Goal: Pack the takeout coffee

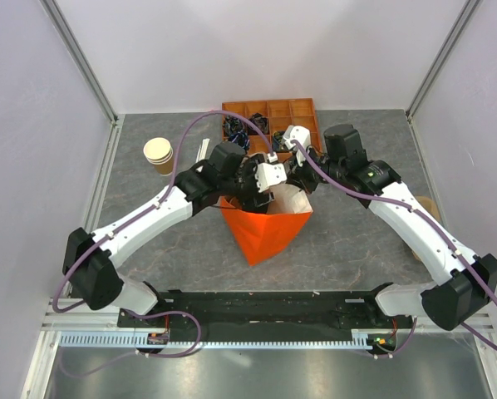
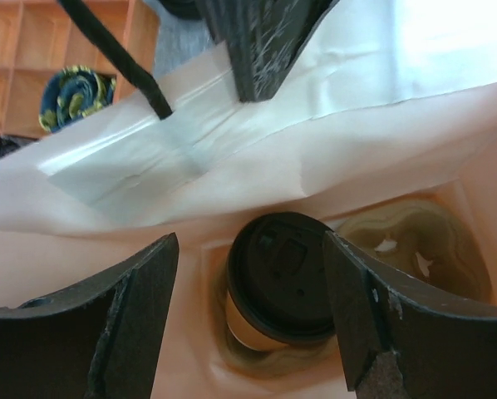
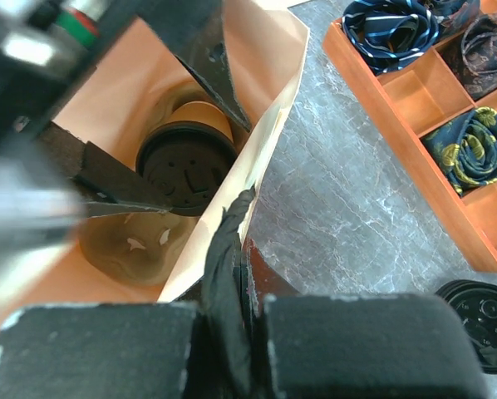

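Takeout coffee (image 2: pixel 278 278), a tan paper cup under a round black lid, leans to one side inside the orange paper bag (image 1: pixel 261 237), seated in one well of a moulded drink carrier (image 2: pixel 415 241) at the bag's bottom. A second well of that carrier lies just beside the cup, with a few pale specks in it.

The left tool (image 2: pixel 250 241) reaches down through the mouth of the bag with its fingers spread, one on each side of the lid. The finger (image 2: pixel 140 316) on one side stands clear of the cup; the other sits right at the lid's edge, and whether it touches cannot be told. The cup is not gripped.

The right tool (image 3: pixel 230 307) is at the rim of the bag, its fingers pressed together on the black handle (image 3: pixel 228 241), which rises from the bag's pale inner wall.

The bag stands in the middle of the grey marbled worktop (image 3: pixel 356 191). Beyond the bag, at the far edge, lies an orange compartment tray (image 1: pixel 302 108) holding rolled neckties, among them a blue one with a yellow pattern (image 3: pixel 473 150) and a navy striped one (image 3: pixel 390 21). A stack of lidless paper cups (image 1: pixel 158 152) stands to the left of the bag, well apart from it. A loose black lid (image 3: pixel 481 320) lies flat on the worktop near the tray, away from the bag.
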Robot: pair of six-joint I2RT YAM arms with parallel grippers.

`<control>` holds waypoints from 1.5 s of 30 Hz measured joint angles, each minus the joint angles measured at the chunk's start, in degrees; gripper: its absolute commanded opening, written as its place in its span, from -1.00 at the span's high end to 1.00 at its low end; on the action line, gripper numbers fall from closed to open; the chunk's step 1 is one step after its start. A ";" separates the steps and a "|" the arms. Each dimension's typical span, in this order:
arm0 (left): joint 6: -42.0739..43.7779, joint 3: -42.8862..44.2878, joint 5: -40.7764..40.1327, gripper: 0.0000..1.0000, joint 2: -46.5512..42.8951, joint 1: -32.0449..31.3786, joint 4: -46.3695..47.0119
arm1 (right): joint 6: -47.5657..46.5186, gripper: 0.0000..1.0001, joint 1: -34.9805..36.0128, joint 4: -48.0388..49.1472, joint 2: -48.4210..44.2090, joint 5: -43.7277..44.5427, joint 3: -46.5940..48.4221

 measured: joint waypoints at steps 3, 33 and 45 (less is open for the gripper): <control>-0.90 0.66 -1.62 -0.52 1.36 -0.07 -1.05 | 0.20 1.00 0.00 0.02 0.00 0.68 0.02; -17.25 7.17 -6.97 -0.79 3.39 -0.61 -8.28 | 0.74 1.00 0.57 0.33 0.50 2.29 0.98; -18.67 -8.00 -2.47 -0.75 -8.72 -0.70 0.74 | 1.42 1.00 1.14 0.42 0.52 2.97 1.03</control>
